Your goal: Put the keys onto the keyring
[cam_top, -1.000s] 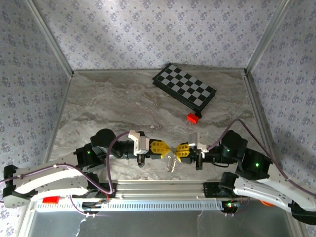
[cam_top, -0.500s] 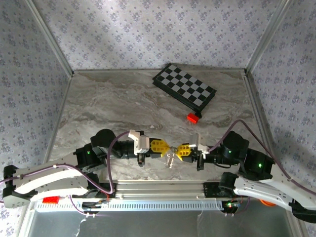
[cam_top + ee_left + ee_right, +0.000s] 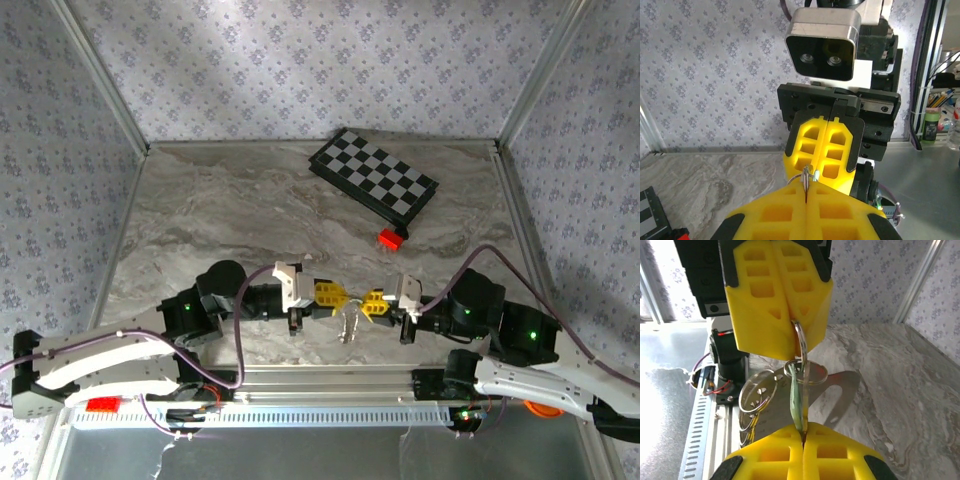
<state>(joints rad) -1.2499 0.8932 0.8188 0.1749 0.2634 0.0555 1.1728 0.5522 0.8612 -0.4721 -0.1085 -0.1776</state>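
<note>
Top external view, entry one: my left claw and my right claw meet tip to tip above the near edge of the counter. The chessboard and red block lie at 1 o'clock of that meeting point, well apart from it.

Item, left claw: fingers pressed together, clamped on the keyring. In the right wrist view its grey loop comes out of the yellow pads toward 6 o'clock.

Item, right claw: fingers together, pinching the mint-green key by its lower end. Its upper end reaches the loop at 12 o'clock. Whether it is fully threaded on, I cannot tell.

Item, silver keys: hanging off the loop on either side of the green key, clear of the counter.

Hazards, as I judge them: both grips are on thin metal in soft pads. A pull out of line from either arm could twist the ring from my left pads or slip the green key from my right. Letting go before the key is seated would drop it. The dangling bunch may also snag.

Change against a second ago: both arms have shifted toward 3 o'clock, the left reaching further out. The right claw has closed its last small gap.
</note>
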